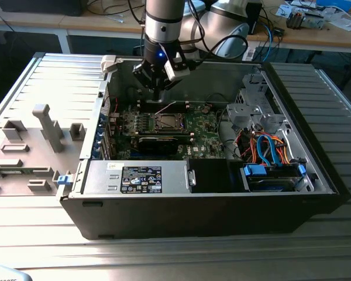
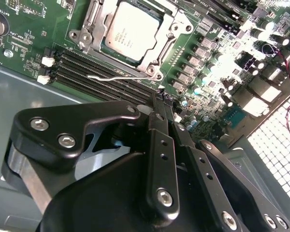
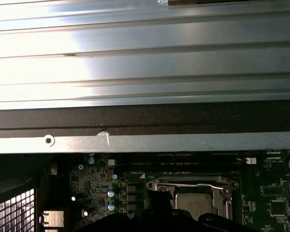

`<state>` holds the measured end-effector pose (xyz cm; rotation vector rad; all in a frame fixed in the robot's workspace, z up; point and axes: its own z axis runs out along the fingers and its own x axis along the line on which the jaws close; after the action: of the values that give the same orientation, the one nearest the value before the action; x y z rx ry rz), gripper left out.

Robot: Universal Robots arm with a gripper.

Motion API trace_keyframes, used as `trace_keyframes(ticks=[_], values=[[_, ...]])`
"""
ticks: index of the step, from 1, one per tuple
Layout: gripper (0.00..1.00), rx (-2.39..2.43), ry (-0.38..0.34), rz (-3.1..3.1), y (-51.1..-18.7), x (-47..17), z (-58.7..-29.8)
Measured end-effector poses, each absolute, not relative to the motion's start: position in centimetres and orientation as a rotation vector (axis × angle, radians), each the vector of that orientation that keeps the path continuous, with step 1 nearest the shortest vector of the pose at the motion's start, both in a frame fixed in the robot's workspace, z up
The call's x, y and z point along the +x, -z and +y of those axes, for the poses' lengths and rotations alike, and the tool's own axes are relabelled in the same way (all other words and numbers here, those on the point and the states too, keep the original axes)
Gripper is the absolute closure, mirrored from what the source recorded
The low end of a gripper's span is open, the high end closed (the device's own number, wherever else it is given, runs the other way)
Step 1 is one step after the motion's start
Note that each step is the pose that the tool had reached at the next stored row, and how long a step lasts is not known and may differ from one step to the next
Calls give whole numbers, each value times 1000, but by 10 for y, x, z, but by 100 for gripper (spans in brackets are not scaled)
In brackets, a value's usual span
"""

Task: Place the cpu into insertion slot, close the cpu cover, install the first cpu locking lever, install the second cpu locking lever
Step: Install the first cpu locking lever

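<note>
Lying across the ribbed metal tabletop [image 1: 23, 76] at the exterior view's left are grey plastic fixture blocks [image 1: 47, 126], well apart from the work. Next comes the open computer case [image 1: 205, 205], its near wall black, with a labelled power supply [image 1: 141, 178] along the front edge. Inside, toward the middle, the green motherboard [image 1: 205, 126] lies flat, and the insertion slot [image 1: 166, 122] sits on it with a silver rim. The arm reaches down from above, and its pincer [image 1: 157, 93] hangs just above the board, beside the far edge of the slot and touching nothing that can be seen. In the second wrist view the pincer's [image 2: 165, 104] two black fingers [image 2: 159, 159] stand together with almost no gap at the tips, and nothing is held between them.

The cpu [image 2: 130, 31] already rests in the slot, its silvery-grey top showing through the window of the cpu cover [image 2: 157, 60], which lies down flat over it. A thin wire locking lever [image 2: 118, 76] runs along one side of the socket, beside the dark memory slots [image 2: 96, 72]. The first wrist view shows the same cpu [image 3: 193, 203] under the cover, a lever [image 3: 188, 184] crossing its frame. Farther toward the exterior view's right sit a bundle of orange and blue cables [image 1: 263, 146] and a blue-trimmed drive bay [image 1: 272, 175].
</note>
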<state>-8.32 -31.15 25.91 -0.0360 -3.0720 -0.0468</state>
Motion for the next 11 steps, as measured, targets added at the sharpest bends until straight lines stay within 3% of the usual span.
trace_keyframes(ticks=[11], values=[[89,-36,47,-3072,-257,-82,-311]])
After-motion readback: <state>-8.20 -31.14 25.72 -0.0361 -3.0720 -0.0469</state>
